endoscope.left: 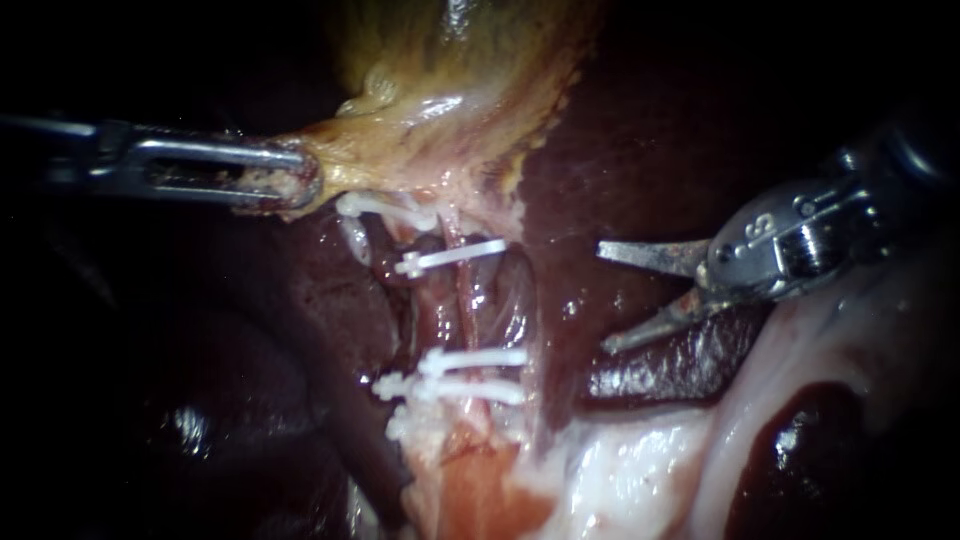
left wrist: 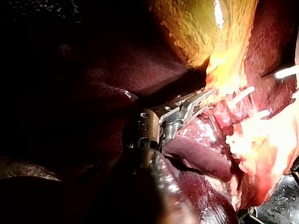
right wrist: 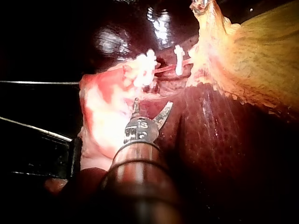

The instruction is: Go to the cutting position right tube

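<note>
The yellow gallbladder [endoscope.left: 450, 90] hangs at the top, and my left instrument [endoscope.left: 292, 182] is shut on its lower edge, holding it to the left. Below it a thin pink tube [endoscope.left: 465, 305], the right one, runs downward between white clips: one clip [endoscope.left: 450, 257] above and two clips [endoscope.left: 472, 358] below. My right instrument [endoscope.left: 607, 297] stands well right of that tube over the liver, its two blades open and pointing left, with nothing between them. In the right wrist view the open blades [right wrist: 150, 109] lie short of the clipped tube [right wrist: 163, 70].
Dark red liver [endoscope.left: 640, 150] surrounds the field. Pale white tissue [endoscope.left: 640, 470] lies at the lower right under my right instrument. Another clip [endoscope.left: 385, 207] sits just beside my left instrument's jaws, above a darker tube [endoscope.left: 385, 262] on the left.
</note>
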Robot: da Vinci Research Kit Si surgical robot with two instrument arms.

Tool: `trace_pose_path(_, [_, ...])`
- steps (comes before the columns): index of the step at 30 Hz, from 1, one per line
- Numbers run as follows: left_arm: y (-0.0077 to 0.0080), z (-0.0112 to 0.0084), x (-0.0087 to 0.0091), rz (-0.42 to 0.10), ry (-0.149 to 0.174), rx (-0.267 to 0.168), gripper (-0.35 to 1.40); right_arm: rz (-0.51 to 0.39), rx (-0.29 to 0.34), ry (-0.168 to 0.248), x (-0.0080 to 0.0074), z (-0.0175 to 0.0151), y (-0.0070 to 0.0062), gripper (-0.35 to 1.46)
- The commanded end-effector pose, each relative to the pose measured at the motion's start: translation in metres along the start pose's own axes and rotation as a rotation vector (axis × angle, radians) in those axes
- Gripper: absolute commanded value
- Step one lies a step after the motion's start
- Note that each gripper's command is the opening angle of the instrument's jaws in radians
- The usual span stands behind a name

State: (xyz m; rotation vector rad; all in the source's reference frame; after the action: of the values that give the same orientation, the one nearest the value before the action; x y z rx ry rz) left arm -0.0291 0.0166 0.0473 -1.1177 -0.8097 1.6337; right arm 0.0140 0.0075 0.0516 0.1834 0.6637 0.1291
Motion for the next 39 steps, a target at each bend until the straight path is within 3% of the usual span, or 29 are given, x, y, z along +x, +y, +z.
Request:
trace_pose_path(1, [0.0004,-0.0003,0.0001,-0.001,0.003,0.0,-0.35,0.001,0.007,0.001,0.0,0.0001,0.0,1.45])
trace_pose_path(12, [0.003,-0.0019,-0.0003,-0.007,0.007,0.004,-0.35,0.03,0.056,0.007,0.0011,0.0008,0.0001,1.45])
trace_pose_path(22, [0.0031,-0.002,-0.0005,-0.006,0.01,0.003,-0.35,0.129,0.11,0.007,0.0026,0.0025,-0.0003,1.43])
trace_pose_path(32, [0.0032,-0.0021,-0.0006,-0.006,0.01,0.003,-0.35,0.197,0.175,0.002,0.0032,0.0068,-0.0017,1.42])
trace_pose_path(35, [0.0032,-0.0021,-0.0006,-0.006,0.01,0.003,-0.35,0.216,0.201,0.01,0.0034,0.0083,-0.0017,1.38])
trace_pose_path(39, [0.0033,-0.0021,-0.0007,-0.006,0.011,0.004,-0.35,0.253,0.27,0.068,0.0037,0.0099,-0.001,1.31])
